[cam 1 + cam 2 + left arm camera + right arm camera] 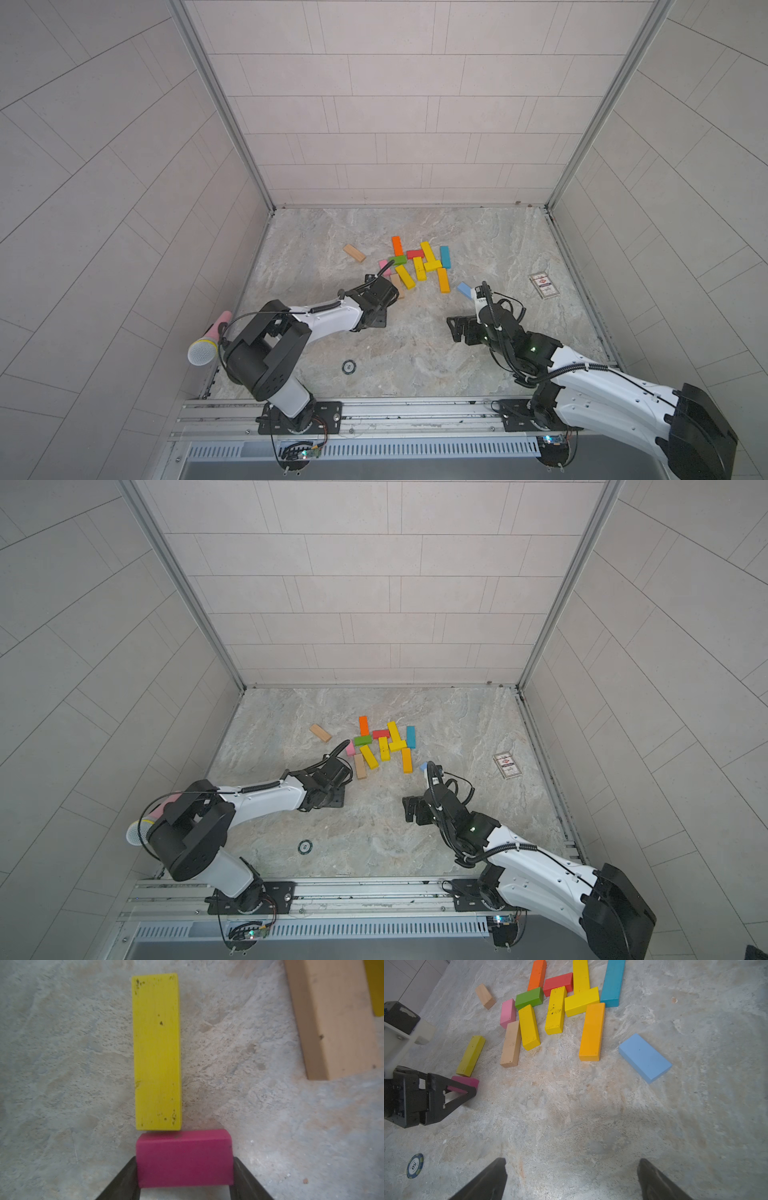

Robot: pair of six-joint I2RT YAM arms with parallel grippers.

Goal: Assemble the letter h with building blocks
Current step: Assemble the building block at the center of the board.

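The left tool (184, 1159) is clamped on the magenta block (184, 1147), gripping its two end faces. The block sits just at the end of the yellow-green bar (156, 1051), at seven o'clock of the block pile (419, 266) on the counter (415, 357). The right tool (571, 1161) hangs with its jaws wide apart over bare counter. The blocks look light, rigid and smooth-painted, so probably slippery. A square hold across flat opposite faces should suit.

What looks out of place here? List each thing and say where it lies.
Three things are not building blocks: a pink-handled microphone lying at the marbled table edge on the left arm's side, a small round blue-rimmed poker chip near the front, and a printed white card on the right arm's side.
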